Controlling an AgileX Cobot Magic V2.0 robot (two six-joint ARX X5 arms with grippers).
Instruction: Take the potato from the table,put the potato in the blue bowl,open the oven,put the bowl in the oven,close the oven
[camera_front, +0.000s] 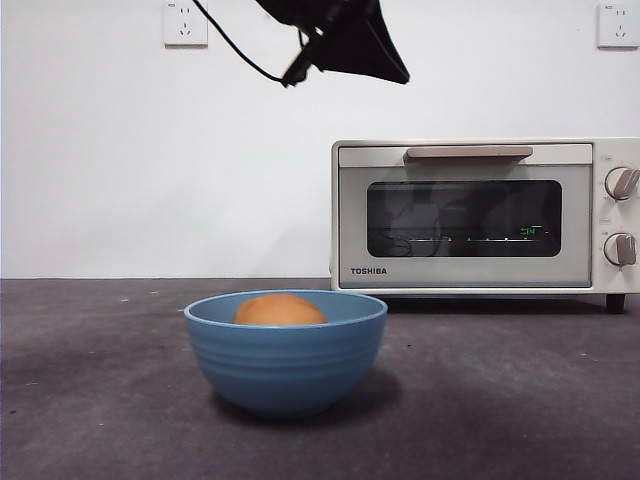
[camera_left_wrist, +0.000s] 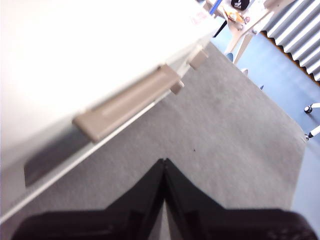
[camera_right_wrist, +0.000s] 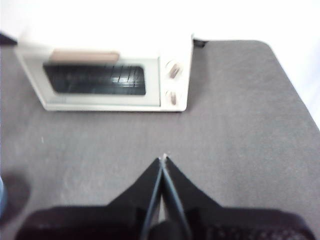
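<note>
The orange-brown potato (camera_front: 280, 310) lies inside the blue bowl (camera_front: 285, 360), which stands on the table (camera_front: 520, 400) in front and to the left of the oven (camera_front: 470, 215). The oven door is closed, its tan handle (camera_front: 468, 152) along the top edge. My left gripper (camera_left_wrist: 164, 161) is shut and empty, hovering above the table close to the handle (camera_left_wrist: 127, 102); it appears as the dark shape (camera_front: 350, 40) high in the front view. Further back from the oven (camera_right_wrist: 107, 80), my right gripper (camera_right_wrist: 163, 159) is shut and empty over bare table.
Two knobs (camera_front: 622, 183) sit on the oven's right side. Wall sockets (camera_front: 185, 22) are on the white wall behind. The table's edge (camera_left_wrist: 300, 150) shows in the left wrist view, with blue floor and white furniture legs (camera_left_wrist: 240, 35) beyond.
</note>
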